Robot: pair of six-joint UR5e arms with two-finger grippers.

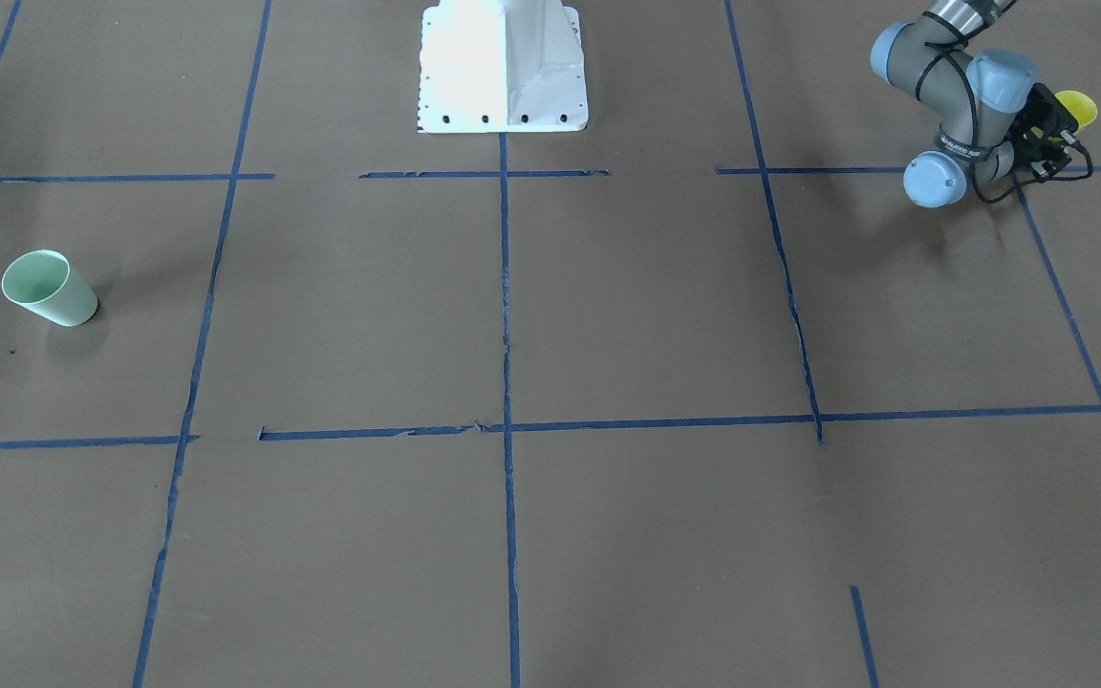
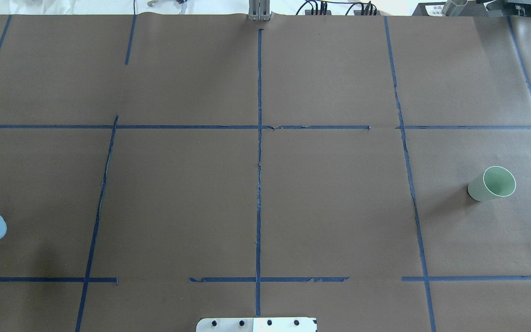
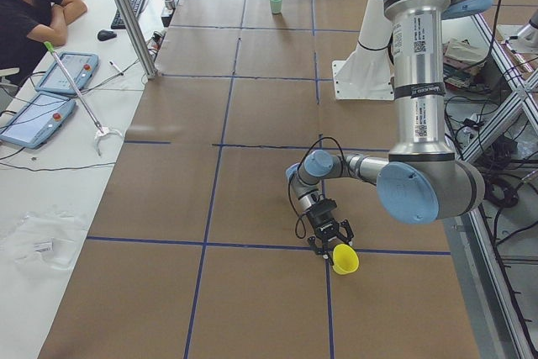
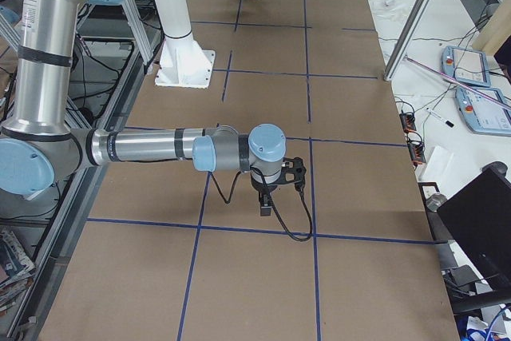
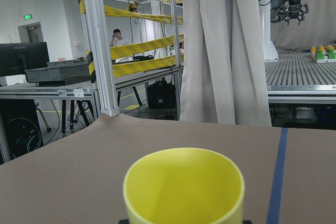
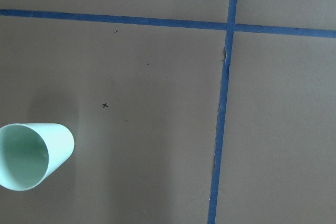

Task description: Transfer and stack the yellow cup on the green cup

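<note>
The yellow cup (image 1: pixel 1077 107) stands upright at the table's end on my left side. It also shows in the exterior left view (image 3: pixel 345 260) and fills the bottom of the left wrist view (image 5: pixel 184 184). My left gripper (image 1: pixel 1055 126) reaches in level with the table and is closing on the cup; only dark finger edges show beside it. The green cup (image 2: pixel 492 184) stands upright far off on the other side, alone, and shows at the lower left of the right wrist view (image 6: pixel 32 155). My right gripper (image 4: pixel 267 197) points down over the table; I cannot tell if it is open.
The white robot base (image 1: pixel 503 67) stands at the table's middle rear edge. Blue tape lines (image 2: pixel 259 161) cross the brown table. An operator (image 3: pixel 29 2) sits at a side desk with tablets (image 3: pixel 34 115) and a grabber stick.
</note>
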